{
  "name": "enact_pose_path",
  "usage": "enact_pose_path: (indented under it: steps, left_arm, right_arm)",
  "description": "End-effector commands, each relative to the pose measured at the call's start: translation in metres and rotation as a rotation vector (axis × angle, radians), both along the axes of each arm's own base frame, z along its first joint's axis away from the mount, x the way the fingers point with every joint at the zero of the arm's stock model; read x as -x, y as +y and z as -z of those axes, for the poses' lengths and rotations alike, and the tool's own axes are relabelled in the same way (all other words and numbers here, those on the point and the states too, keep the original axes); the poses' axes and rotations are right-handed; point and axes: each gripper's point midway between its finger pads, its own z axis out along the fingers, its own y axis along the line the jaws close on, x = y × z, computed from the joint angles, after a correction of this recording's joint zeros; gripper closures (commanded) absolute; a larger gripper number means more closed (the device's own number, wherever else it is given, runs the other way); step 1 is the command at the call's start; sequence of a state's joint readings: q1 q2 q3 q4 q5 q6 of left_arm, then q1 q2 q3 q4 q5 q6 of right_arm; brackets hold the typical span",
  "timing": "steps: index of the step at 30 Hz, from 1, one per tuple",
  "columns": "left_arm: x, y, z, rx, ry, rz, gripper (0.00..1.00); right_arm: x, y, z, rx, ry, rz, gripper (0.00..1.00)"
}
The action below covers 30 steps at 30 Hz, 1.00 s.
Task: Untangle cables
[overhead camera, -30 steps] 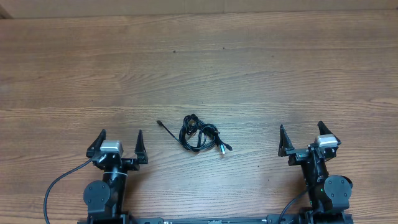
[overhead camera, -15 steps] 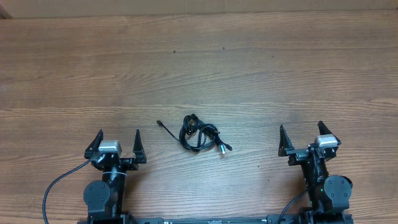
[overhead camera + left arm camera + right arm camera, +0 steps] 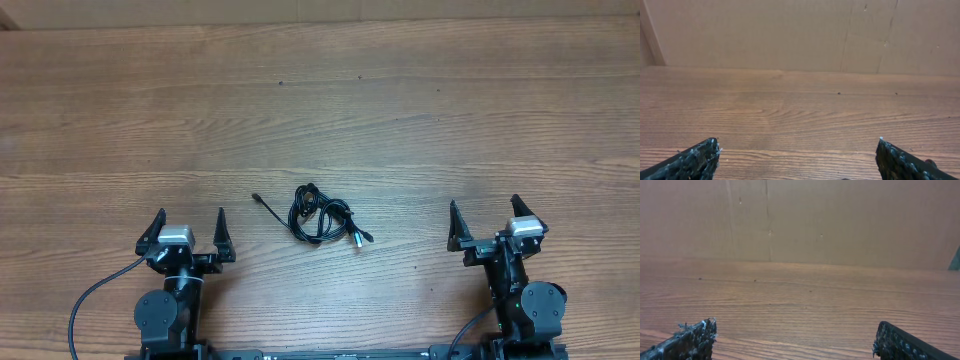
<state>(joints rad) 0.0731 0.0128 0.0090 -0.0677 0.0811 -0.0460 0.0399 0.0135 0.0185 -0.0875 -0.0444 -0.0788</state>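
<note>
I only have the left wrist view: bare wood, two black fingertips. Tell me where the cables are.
Observer: The small knotted bundle of thin black cables lies on the wooden table, forward and right of the open left gripper, between the arms.
Operator: Report the right gripper.
Observer: The right gripper is open, empty, well apart from the bundle.
Operator: Name a free end.
Observer: One thin black end sticks out toward the left gripper's side.
</note>
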Motion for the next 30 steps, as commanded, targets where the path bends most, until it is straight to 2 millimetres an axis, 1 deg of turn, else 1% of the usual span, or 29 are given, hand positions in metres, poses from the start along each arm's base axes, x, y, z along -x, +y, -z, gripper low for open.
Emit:
enact_pose_path:
  steps: [1, 5, 20, 26, 30]
  left_arm:
    - [0.0002, 0.0029, -0.0011, 0.009, -0.009, -0.015, 0.0]
    - [0.0001, -0.0009, -0.0037, 0.013, -0.018, 0.007, 0.0]
    - [0.0037, -0.0012, -0.0072, 0.015, 0.014, 0.007, 0.0]
    - [0.0076, -0.003, -0.0089, 0.02, 0.071, 0.015, 0.0]
    - [0.0085, -0.0031, -0.0082, 0.003, 0.159, 0.019, 0.0]
  right_arm:
    - [-0.0001, -0.0007, 0.0012, 0.001, -0.006, 0.003, 0.0]
    - [-0.0001, -0.0007, 0.0012, 0.001, -0.006, 0.003, 0.0]
    - [-0.0001, -0.0007, 0.0011, 0.001, -0.007, 0.003, 0.0]
    - [-0.0001, -0.0007, 0.0012, 0.001, -0.006, 0.003, 0.0]
    - [-0.0001, -0.0007, 0.0014, 0.001, -0.006, 0.003, 0.0]
